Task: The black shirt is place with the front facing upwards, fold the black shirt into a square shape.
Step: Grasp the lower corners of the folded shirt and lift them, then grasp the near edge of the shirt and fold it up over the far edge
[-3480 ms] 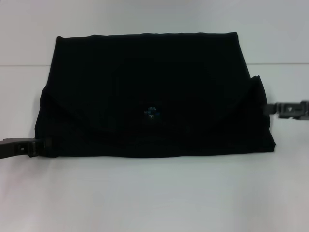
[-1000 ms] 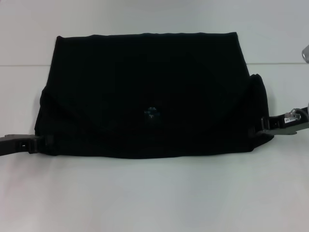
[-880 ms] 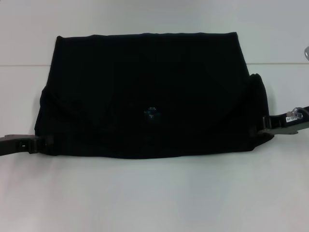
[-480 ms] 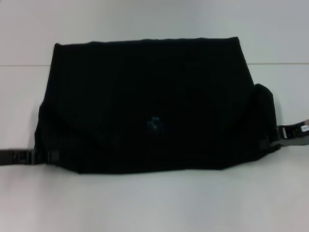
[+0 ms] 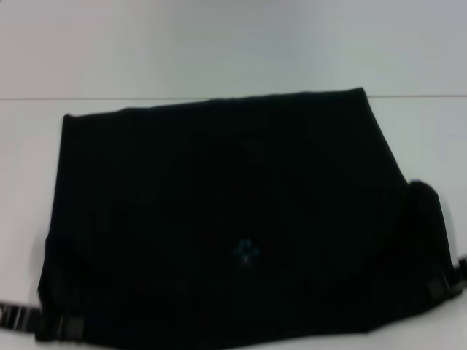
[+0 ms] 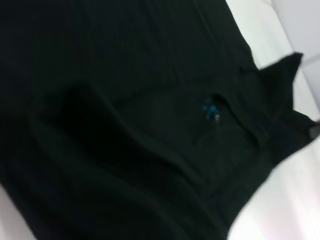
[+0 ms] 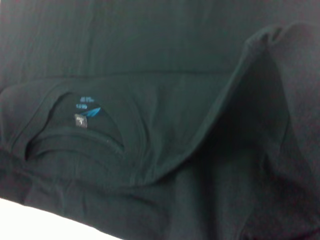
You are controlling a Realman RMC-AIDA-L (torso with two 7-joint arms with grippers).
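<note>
My 2 pincers, left [image 5: 55, 328] and right [image 5: 446, 284], clamp the shirt's [image 5: 219, 219] near corners; uneven lifting could skew the fold.

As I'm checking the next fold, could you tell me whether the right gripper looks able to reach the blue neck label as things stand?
Probably not right away. The right gripper sits at the black shirt's near right corner, apparently gripping cloth, while the blue neck label lies uncovered mid-shirt. Nothing blocks the path, but it would have to let go first.

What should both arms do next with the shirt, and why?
Probably carry the near edge up and away toward the far edge. Left gripper and right gripper each sit at a near corner of the shirt, which looks lifted.
</note>
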